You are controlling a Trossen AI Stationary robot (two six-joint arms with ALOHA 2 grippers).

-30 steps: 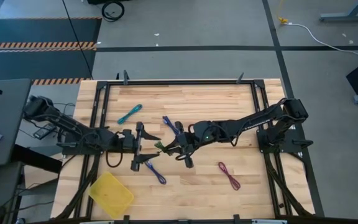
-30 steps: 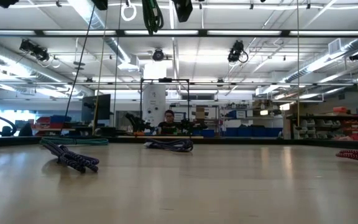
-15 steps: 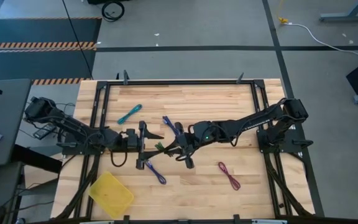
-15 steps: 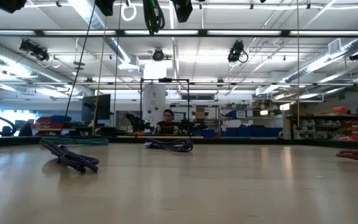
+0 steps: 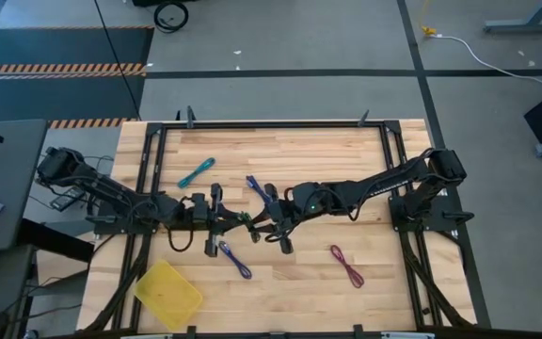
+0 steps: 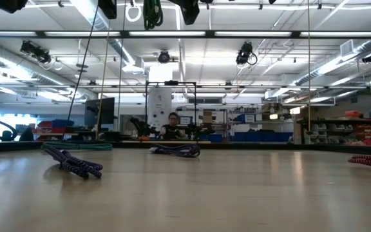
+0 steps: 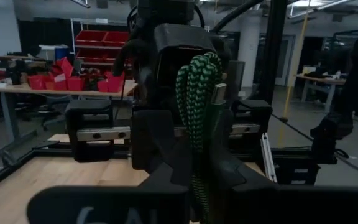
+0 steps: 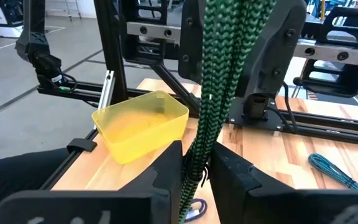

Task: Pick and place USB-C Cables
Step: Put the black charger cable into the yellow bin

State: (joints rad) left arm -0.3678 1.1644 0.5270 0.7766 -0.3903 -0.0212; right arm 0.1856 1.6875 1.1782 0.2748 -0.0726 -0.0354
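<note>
A green USB-C cable (image 5: pixel 244 221) hangs in the air between my two grippers, above the table's middle. My left gripper (image 5: pixel 226 222) is shut on it from the left. My right gripper (image 5: pixel 263 226) faces it from the right, fingers slightly parted, with the cable (image 8: pixel 219 81) running between them. The low view shows the cable (image 6: pixel 152 13) high above the tabletop. On the wood lie a teal cable (image 5: pixel 196 172) at the far left, two blue-purple cables (image 5: pixel 260 192) (image 5: pixel 234 260) and a maroon one (image 5: pixel 346 266). My left gripper pinches the folded green bundle (image 7: pixel 197 171) between its two fingers, coming level from the table's left and lying across the strands. The bundle stands upright in the hold, its metal plug (image 7: pixel 219 93) near the top, lifted clear of the table. My right gripper's fingers (image 8: pixel 169 168) stand close on either side of the bundle's lower part (image 8: pixel 194 171), level from the table's right. Whether they touch it I cannot tell.
A yellow bin (image 5: pixel 168 294) sits at the table's near left corner, also seen in the right wrist view (image 8: pixel 143 124). A black frame (image 5: pixel 271 124) rims the table. The two arms nearly meet over the middle.
My left gripper's fingers, wide open a second ago, have shut on the green cable after a slight drift toward the right gripper. The cable has stayed lifted between the two grippers.
</note>
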